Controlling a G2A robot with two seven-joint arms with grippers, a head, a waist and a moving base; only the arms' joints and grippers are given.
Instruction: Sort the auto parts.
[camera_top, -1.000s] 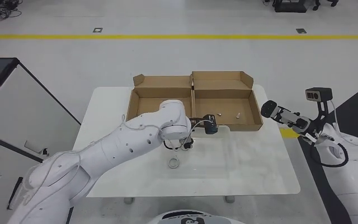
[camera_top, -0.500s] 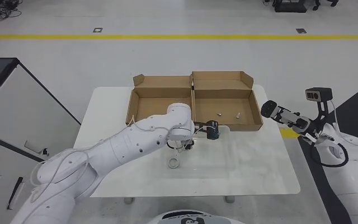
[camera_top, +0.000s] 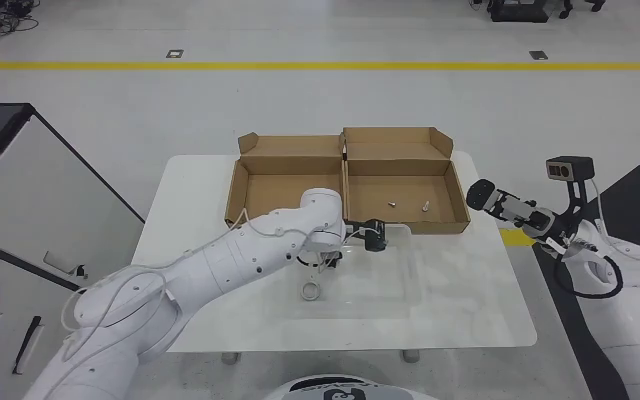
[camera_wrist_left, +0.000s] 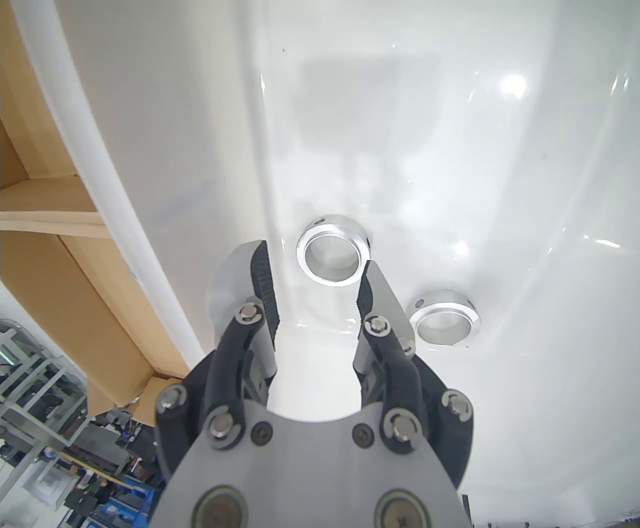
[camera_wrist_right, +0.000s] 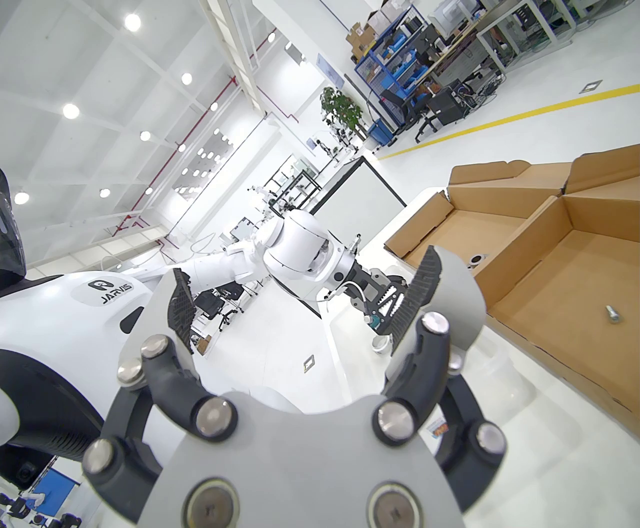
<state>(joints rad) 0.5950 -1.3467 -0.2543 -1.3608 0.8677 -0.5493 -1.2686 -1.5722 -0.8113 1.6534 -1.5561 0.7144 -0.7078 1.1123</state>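
Metal ring (camera_wrist_left: 331, 223): is lying flat on the floor of the clear tray (camera_wrist_left: 95, 165), just past the fingertips of the left gripper (camera_wrist_left: 314, 261) and being lined up between them; contact cannot be told.
Left gripper: is being held spread above the tray, nothing being pinched.
Second ring (camera_wrist_left: 443, 299): is lying flat near the first, apart from it, just outside one finger.
Tray: is being carried by the white table (camera_top: 190, 220), its wall running beside the cardboard boxes.
Cardboard boxes: left box (camera_top: 270, 190) and right box (camera_top: 370, 195) are sitting open, side by side; a bolt (camera_top: 427, 207) is lying in the right one, a small metal part (camera_wrist_right: 477, 260) in the left.
Right gripper (camera_wrist_right: 305, 272): is being held spread and empty in the air, well apart from the tray.
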